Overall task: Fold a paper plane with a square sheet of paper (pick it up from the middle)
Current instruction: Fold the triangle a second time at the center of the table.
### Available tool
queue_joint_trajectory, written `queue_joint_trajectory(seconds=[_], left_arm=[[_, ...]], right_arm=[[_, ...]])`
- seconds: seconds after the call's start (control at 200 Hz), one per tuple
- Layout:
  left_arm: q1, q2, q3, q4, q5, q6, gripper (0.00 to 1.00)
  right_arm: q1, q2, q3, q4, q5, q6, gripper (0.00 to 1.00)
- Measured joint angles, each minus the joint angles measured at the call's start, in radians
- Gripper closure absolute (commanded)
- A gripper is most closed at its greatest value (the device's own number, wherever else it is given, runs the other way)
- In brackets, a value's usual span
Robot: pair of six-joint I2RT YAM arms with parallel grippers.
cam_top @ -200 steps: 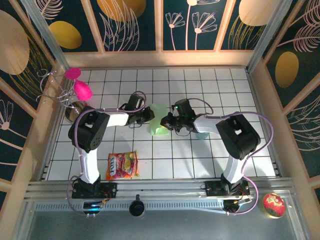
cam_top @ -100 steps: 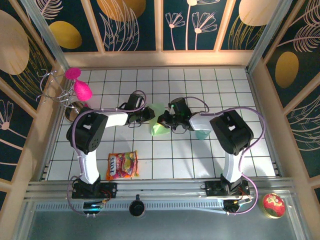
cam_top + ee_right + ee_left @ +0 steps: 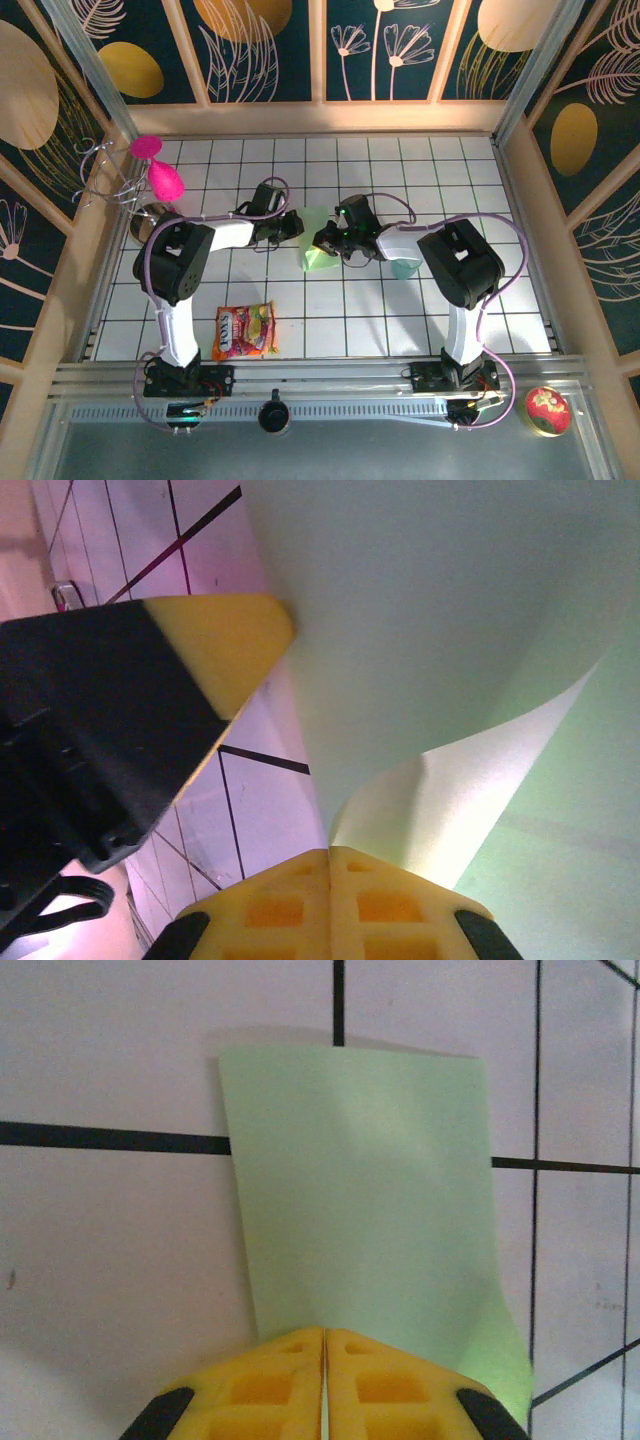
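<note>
With your left pincer [image 3: 325, 1332] and right pincer [image 3: 330, 852] both clamped on the square sheet of paper [image 3: 360, 1190], align the edges ahead of them before creasing.

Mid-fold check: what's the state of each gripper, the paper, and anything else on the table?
square sheet of paper: partly folded, one flap curled up, pinched from both sides.
left gripper: jaws shut on the sheet.
right gripper: jaws shut on the sheet.
candy bag: lying flat, untouched.
teal cup: partly hidden, posture unclear.
</note>
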Motion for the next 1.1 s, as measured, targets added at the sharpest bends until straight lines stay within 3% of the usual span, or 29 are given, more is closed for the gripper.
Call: queue_joint_trajectory(seconds=[1.096], left_arm=[[0.0,0.018,0.013,-0.005,-0.002,0.007,0.93]], right_arm=[[0.001,0.065,0.013,0.094,0.0,0.037,1.0]])
